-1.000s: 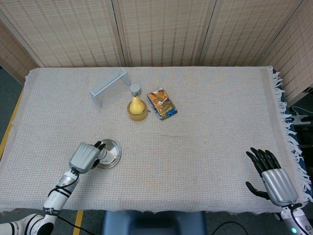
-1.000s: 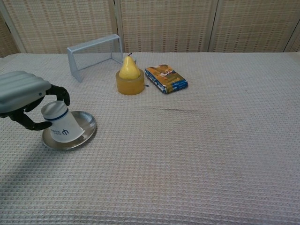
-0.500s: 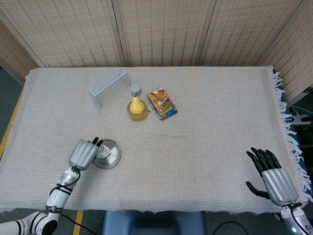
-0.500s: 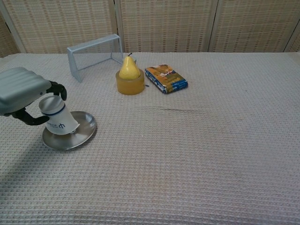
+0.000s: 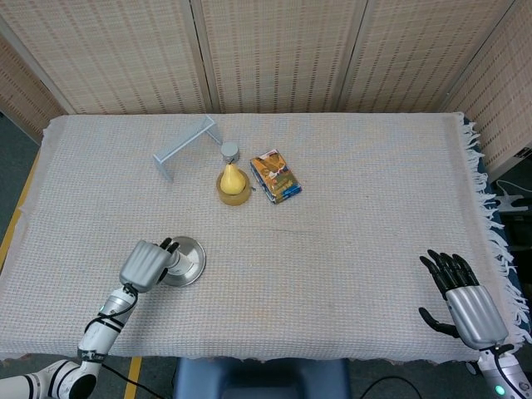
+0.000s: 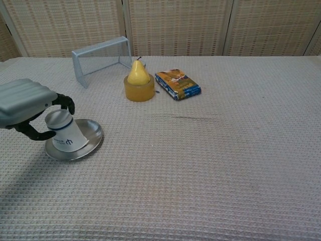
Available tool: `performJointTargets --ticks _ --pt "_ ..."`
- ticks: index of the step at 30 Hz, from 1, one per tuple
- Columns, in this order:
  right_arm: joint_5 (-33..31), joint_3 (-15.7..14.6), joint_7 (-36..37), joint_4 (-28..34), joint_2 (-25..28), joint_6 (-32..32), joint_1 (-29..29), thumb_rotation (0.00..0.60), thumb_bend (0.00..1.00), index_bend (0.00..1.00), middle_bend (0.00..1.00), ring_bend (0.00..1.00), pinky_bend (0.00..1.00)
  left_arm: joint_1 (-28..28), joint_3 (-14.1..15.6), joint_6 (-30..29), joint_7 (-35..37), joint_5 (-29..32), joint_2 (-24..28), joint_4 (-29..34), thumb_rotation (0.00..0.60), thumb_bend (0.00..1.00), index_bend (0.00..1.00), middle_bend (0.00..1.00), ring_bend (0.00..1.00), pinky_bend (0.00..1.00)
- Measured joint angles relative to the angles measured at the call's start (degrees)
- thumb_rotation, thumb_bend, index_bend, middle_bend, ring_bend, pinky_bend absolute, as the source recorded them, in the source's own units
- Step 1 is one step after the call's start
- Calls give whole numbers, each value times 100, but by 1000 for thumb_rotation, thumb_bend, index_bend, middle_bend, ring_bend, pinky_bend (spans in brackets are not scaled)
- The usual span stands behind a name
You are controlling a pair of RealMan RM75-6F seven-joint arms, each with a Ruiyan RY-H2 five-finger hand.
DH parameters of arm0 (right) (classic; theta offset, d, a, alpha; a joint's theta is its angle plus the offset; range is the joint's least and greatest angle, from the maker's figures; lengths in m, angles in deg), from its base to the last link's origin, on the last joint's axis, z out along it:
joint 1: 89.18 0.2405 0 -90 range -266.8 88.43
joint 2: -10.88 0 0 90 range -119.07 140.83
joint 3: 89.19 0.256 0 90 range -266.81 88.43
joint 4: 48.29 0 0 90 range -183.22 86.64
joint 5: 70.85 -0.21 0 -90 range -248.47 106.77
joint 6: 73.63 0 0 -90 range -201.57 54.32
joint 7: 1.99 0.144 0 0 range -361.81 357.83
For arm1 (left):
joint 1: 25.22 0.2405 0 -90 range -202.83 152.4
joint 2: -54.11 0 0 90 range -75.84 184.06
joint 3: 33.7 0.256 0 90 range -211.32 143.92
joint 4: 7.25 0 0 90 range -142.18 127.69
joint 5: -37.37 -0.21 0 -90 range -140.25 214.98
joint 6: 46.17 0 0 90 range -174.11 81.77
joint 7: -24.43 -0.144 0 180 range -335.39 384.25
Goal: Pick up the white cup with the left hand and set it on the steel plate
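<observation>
**Between dark fingers, a cup on steel**

Between the left hand's [image 6: 25, 105] dark fingers [image 6: 65, 102] sits the white cup [image 6: 65, 133], gripped near its upper end and tilted, its lower edge down on the steel plate [image 6: 93, 134]. Just under those fingers the plate lies on the woven tablecloth [image 6: 210, 165]. Well beyond the fingertips, farther up the table, a yellow pear [image 6: 138, 73] stands in a round yellow holder [image 6: 139, 92], with a snack packet [image 6: 177, 84] just beside it and a grey metal frame [image 6: 100, 56] nearby. Far across the cloth, the right hand [image 5: 460, 301] rests near the table's edge, fingers spread wide and holding nothing.
</observation>
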State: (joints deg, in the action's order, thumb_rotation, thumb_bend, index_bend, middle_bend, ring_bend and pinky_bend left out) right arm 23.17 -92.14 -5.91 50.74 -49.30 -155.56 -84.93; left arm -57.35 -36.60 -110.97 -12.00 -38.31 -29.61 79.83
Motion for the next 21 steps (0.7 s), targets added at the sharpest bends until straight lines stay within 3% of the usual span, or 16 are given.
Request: performJointTargets --ticks 8,21 --pt "-33 2 -37 4 -16 61 19 526 200 0 0 0 0 -29 89 63 457 -328 144 173 600 365 467 560 698 938" --pt "-51 15 -15 26 23 12 -4 525 200 0 0 0 0 -3 -159 -212 -247 -25 -269 -633 600 370 483 578 698 937"
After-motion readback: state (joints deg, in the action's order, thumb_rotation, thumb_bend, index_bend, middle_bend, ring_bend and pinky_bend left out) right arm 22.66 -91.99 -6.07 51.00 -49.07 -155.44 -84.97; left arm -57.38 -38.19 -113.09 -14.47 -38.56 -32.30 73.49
